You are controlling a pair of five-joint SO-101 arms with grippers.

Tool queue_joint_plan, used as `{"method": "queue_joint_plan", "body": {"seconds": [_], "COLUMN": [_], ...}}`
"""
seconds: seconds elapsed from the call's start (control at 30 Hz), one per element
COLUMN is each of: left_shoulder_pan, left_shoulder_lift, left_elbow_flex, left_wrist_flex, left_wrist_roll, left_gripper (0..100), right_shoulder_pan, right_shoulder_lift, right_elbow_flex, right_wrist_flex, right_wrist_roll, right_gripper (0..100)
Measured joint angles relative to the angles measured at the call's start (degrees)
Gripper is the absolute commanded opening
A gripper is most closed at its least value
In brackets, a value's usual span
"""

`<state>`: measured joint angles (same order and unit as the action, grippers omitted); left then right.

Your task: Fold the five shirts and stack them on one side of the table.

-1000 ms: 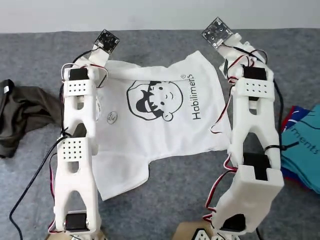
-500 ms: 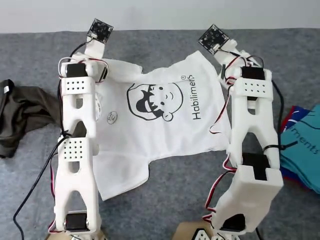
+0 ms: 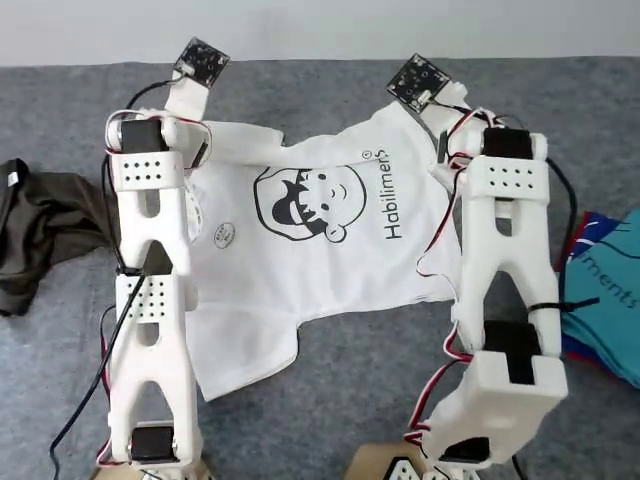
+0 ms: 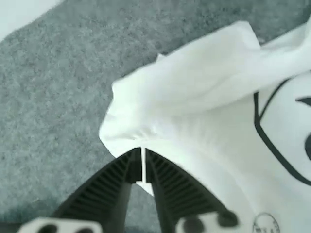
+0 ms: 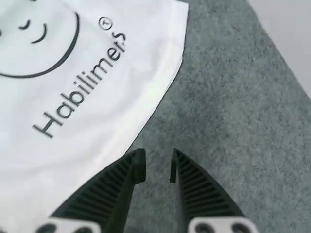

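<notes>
The table (image 3: 330,400) is covered in coarse grey felt. A white shirt (image 3: 300,280) of smooth knit lies spread flat in the middle, between the two arms. It has a black line-drawn face and a line of print on its chest, one short sleeve toward the near edge, and its far corner by the left arm is bunched into soft folds.

The left arm (image 3: 150,300) and right arm (image 3: 505,270) are blocky white plastic with perforated panels and loose red and black wires. They flank the shirt.

A teal shirt (image 3: 605,300) lies folded at the right edge. A dark shirt (image 3: 40,230) lies crumpled at the left edge.

The left gripper (image 4: 142,167), black and ribbed, is nearly closed above the white shirt's rumpled corner, with a sliver of the cloth below showing between its empty jaws. The right gripper (image 5: 156,167) sits at the shirt's straight hem, its jaws slightly parted over bare felt, one tip hovering near the cloth edge.
</notes>
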<state>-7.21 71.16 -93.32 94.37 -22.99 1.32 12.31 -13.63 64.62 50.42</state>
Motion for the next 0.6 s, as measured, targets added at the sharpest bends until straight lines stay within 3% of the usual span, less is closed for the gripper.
{"method": "queue_joint_plan", "body": {"seconds": [0.1, 0.33, 0.6], "left_shoulder_pan": [-0.53, -0.70, 1.76], "left_shoulder_lift": [-0.88, -7.21, -16.18], "left_elbow_flex": [-0.09, 2.29, 20.13], "left_wrist_flex": [2.02, 4.57, 4.57], "left_wrist_roll": [0.53, 2.20, 2.29], "left_gripper": [10, 2, 2], "right_shoulder_pan": [0.00, 0.00, 0.00], "right_shoulder_lift": [-1.76, -5.80, -7.65], "right_elbow_flex": [0.00, 0.00, 0.00], "right_wrist_flex": [3.69, 11.78, 19.69], "right_wrist_roll": [-1.41, -2.20, -2.81], "right_gripper": [10.0, 10.0, 10.0]}}
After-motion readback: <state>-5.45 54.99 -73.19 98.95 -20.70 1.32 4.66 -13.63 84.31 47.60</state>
